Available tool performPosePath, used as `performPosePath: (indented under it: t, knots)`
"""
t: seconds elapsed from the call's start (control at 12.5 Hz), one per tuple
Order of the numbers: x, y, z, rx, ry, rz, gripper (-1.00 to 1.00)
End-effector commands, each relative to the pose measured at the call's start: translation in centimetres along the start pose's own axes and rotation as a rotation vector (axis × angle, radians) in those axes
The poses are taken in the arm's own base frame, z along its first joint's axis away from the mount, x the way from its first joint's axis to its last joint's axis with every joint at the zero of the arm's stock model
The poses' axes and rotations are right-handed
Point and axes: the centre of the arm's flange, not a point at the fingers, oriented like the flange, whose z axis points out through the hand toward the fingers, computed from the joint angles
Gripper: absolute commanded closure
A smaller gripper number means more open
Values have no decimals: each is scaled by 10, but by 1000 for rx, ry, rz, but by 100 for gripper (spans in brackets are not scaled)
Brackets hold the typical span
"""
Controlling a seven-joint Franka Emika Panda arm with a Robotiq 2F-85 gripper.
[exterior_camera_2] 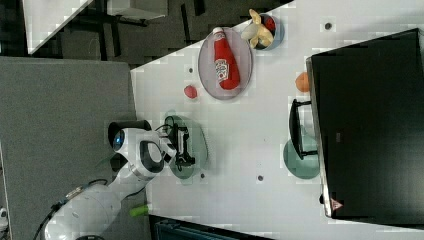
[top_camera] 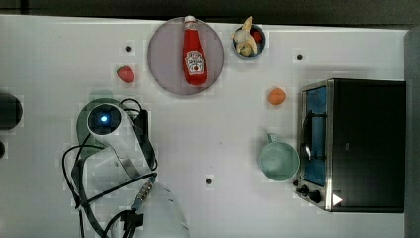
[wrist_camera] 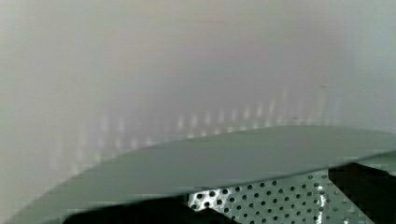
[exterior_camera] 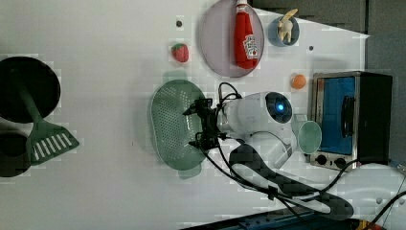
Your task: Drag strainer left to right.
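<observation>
Black-and-steel toaster oven [top_camera: 364,144] sat at table's 3 o'clock edge in top view; overlong drag risked collision. Pale green perforated oval plastic strainer [exterior_camera: 173,123] lay at 9 o'clock, under my wrist. Smooth mint-green mug [top_camera: 280,160] stood in drag path, likely to get shoved. My gripper [exterior_camera: 201,123] reached into bowl; finger spread: fully open, so slip off rim possible.
</observation>
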Motion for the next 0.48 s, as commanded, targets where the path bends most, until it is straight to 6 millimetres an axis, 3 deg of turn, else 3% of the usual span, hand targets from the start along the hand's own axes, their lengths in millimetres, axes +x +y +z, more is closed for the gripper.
performPosePath:
  t: [0.08, 0.48]
  knots:
    - [0, 7, -22, 47, 17, 23, -100]
    - [48, 9, -22, 49, 39, 85, -100]
